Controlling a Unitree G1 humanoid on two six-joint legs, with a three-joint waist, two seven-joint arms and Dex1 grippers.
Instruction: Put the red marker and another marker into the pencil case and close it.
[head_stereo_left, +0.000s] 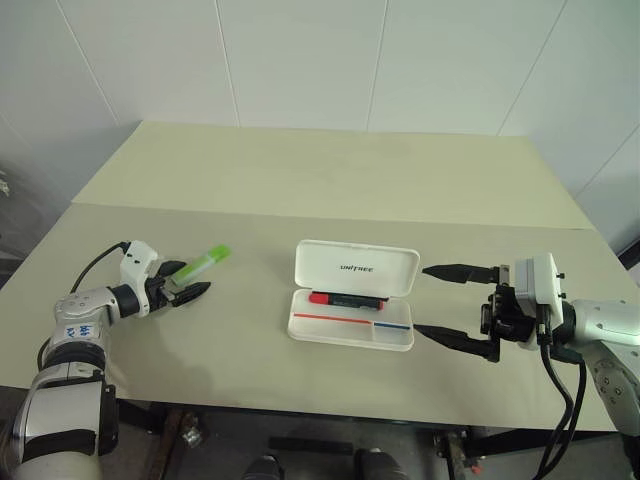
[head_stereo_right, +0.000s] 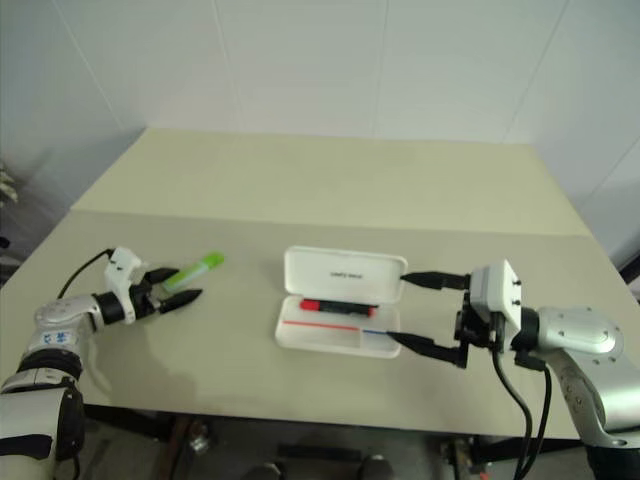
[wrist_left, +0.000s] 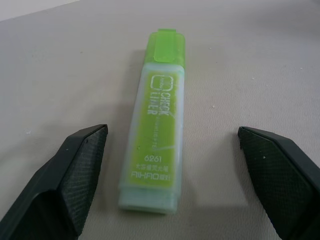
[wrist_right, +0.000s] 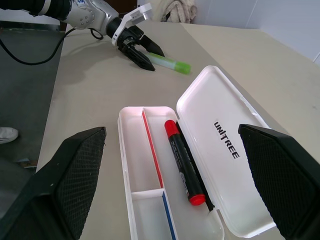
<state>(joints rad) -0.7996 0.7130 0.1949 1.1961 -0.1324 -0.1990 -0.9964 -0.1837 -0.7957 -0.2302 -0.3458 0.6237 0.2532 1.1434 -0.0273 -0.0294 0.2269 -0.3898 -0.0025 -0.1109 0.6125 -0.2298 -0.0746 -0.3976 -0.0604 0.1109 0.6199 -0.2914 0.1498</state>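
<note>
Table (head_stereo_left: 300, 180) fills my head camera, and on it the pencil case (head_stereo_left: 355, 268) lies open near the middle, lid tipped back toward twelve o'clock, with the red marker (head_stereo_left: 347, 298) already resting in its tray along the hinge side. At about nine o'clock from the case, well apart from it, I see the green marker (head_stereo_left: 205, 262) lying flat, its long axis running from eight toward two o'clock, capped end farthest from my left gripper (head_stereo_left: 185, 290). That gripper sits at the marker's near end, fingers spread to either side of it, grasping nothing yet. My right gripper (head_stereo_left: 455, 305) hovers just beside the case at three o'clock, jaws wide apart and empty. Through the left wrist camera the green marker's butt end lies between the two fingertips (wrist_left: 80, 150), its length pointing almost straight away along them, slightly off to the one o'clock side, so I judge closing would pinch across the barrel's width. The left arm is plainly the nearer one. From the right wrist camera I look over the open case and red marker, the left gripper beyond at eleven o'clock.
</note>
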